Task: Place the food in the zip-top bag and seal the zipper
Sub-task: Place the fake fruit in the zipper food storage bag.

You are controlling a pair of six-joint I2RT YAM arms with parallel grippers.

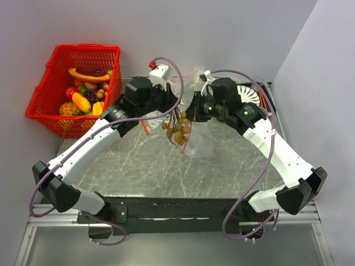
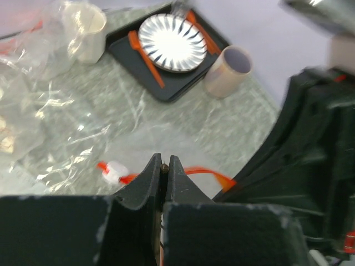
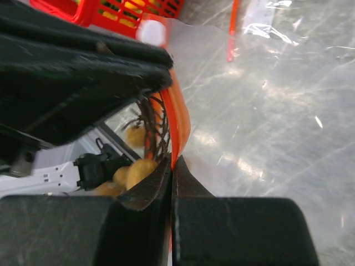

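The food, a bunch of small yellow-brown fruits on brown twigs (image 1: 178, 131), hangs above the table between both arms. My left gripper (image 2: 164, 161) is shut on a brown twig end of the bunch. The clear zip-top bag (image 1: 201, 143) hangs with its open mouth around the fruits. Its orange-red zipper (image 3: 178, 113) runs up from my right gripper (image 3: 172, 161), which is shut on that strip. The fruits (image 3: 137, 170) show left of the strip, at the bag's mouth. In the left wrist view the zipper (image 2: 206, 172) and its white slider (image 2: 113, 170) lie just beyond my fingers.
A red basket (image 1: 51, 83) of toy fruit stands at the back left. At the back right a black tray (image 2: 125, 47) holds a ribbed white plate (image 2: 172, 34) and orange cutlery, with a cup (image 2: 228, 71) beside it. Another cup (image 2: 89, 30) and crumpled clear plastic (image 2: 28, 66) lie nearby.
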